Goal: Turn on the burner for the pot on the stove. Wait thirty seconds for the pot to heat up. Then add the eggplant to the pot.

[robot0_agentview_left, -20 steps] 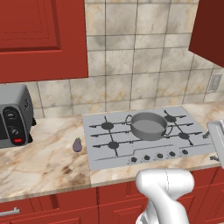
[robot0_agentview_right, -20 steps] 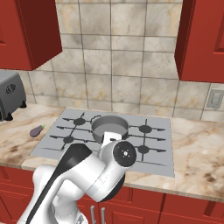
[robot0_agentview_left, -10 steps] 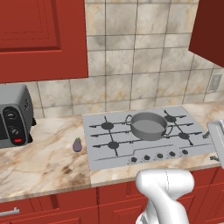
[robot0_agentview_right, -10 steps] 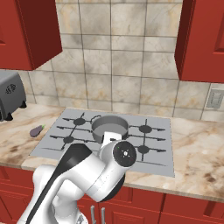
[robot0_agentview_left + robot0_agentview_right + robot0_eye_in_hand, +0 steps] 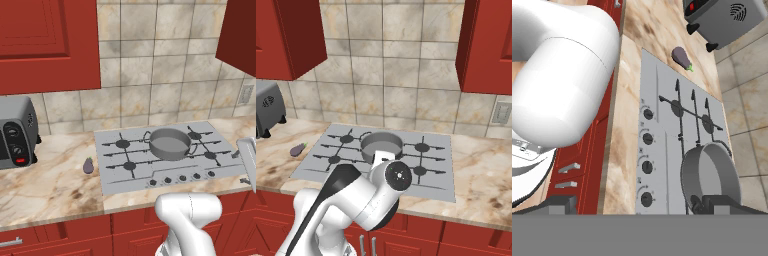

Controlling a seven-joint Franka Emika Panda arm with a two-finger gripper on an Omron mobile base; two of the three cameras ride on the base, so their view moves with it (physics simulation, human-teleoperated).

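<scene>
Cabinets: red doors (image 5: pixel 75 240) below the worktop edge, nearest the base.
Worktop: beige marbled stone (image 5: pixel 45 185), running left to right.
Gripper: (image 5: pixel 637 205) its two dark tips stand spread wide apart at the bottom of the hand view, holding nothing, above the stove's front.
Stove: light-grey cooktop (image 5: pixel 112 177) set into the worktop, black grates, a row of dark knobs (image 5: pixel 182 178) along its front.
Eggplant: (image 5: pixel 89 165) on the worktop just left of the stove, apart from it.
Pot: (image 5: pixel 170 143) grey, on the middle burner grate.
Toaster oven: (image 5: pixel 15 135) far left, cut off by the frame.
Wall: beige tiles (image 5: pixel 150 65), red upper cabinets (image 5: pixel 45 40), an outlet (image 5: pixel 501 112) at right.
Hidden: stove's near middle behind the arm in the right base view.
</scene>
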